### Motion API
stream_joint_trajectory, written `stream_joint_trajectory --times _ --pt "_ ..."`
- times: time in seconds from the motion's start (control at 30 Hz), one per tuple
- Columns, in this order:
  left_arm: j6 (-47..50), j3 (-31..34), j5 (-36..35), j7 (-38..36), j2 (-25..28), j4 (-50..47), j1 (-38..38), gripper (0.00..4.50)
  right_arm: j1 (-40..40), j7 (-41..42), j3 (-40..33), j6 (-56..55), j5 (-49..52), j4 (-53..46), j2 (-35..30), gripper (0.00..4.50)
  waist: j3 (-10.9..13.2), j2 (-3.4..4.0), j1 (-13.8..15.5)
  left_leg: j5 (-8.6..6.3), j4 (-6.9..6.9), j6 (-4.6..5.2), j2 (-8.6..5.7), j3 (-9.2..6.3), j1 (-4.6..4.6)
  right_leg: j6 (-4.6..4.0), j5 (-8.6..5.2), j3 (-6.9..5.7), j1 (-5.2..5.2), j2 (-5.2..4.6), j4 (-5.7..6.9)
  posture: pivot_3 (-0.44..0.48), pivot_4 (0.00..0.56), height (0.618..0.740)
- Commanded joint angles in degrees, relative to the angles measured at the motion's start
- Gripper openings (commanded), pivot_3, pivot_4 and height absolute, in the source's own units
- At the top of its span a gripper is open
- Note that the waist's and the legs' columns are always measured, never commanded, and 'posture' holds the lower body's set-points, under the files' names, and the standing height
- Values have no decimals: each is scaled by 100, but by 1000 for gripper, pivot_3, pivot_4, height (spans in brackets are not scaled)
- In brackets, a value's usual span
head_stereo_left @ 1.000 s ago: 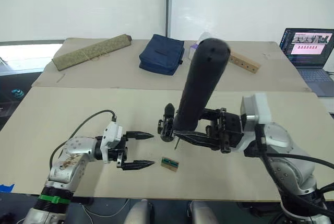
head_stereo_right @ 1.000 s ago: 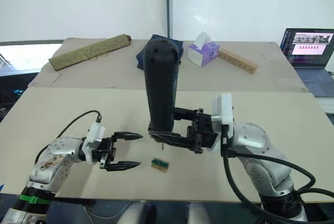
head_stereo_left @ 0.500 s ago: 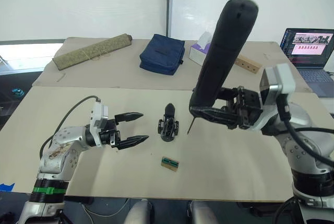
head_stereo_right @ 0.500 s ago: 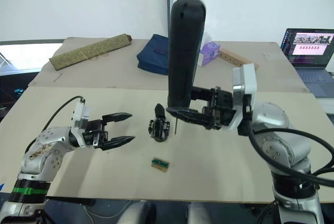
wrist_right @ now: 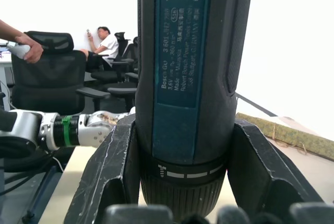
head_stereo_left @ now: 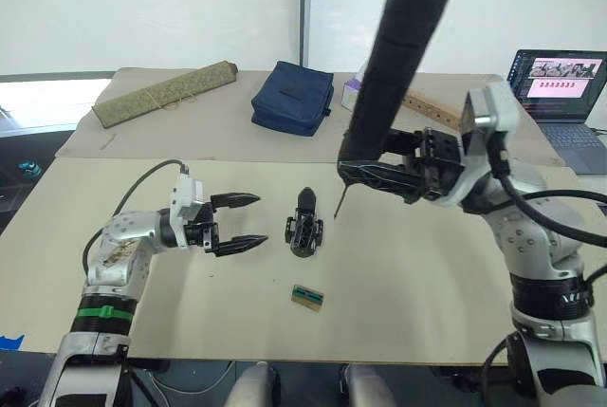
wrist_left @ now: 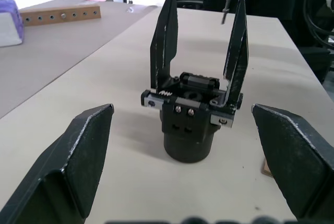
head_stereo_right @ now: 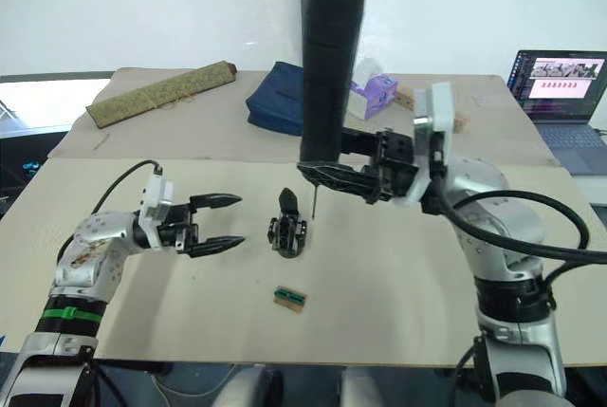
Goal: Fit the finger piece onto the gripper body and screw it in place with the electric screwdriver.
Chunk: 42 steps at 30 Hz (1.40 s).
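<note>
The left hand (head_stereo_left: 237,223) hovers low over the bench (head_stereo_left: 427,284) at about 9 o'clock from the gripper body (head_stereo_left: 303,225), its two black fingers spread apart with nothing between them and pointing toward that body. The gripper body stands upright on the bench near its middle, and in the left wrist view it carries two thin black finger pieces rising from its top; the finger piece (wrist_left: 164,41) on one side stands parallel to its twin, each seated in the body. At 6 o'clock from the body, a little apart, a small green-topped tan block (head_stereo_left: 308,297) lies flat. At 3 o'clock, raised above the bench, the right hand (head_stereo_left: 384,175) is clamped on the lower end of the electric screwdriver (head_stereo_left: 394,56), which stands nearly upright, its thin bit hanging just beside and above the body without touching it.
</note>
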Motion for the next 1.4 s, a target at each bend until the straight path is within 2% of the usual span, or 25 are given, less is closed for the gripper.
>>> stream_joint_trajectory --times 0.03,0.37,0.53,1.4 --pt "-145 -10 28 -54 -117 56 -178 4500 -270 -76 -9 -215 -102 -29 202 1902 0 0 2 0 0 0 0 0 0 0 0 0 0 0 1 0 150 740" --pt "-92 -111 76 124 -386 -120 -58 4500 -514 -30 128 -280 -395 230 593 1902 0 0 1 1 8 -1 -5 0 -15 4 3 2 -24 -4 32 0 150 740" --pt "-274 -227 275 183 -450 -130 56 4500 -623 37 256 -372 -591 376 792 1902 0 0 -14 5 39 -8 -7 2 -56 3 3 6 -83 1 76 0 150 740" --pt "-1071 -352 760 573 -678 -102 547 4500 -484 146 592 -291 -947 506 1174 1902 0 0 -10 6 41 -10 -7 2 -56 1 4 6 -84 1 79 0 150 740"
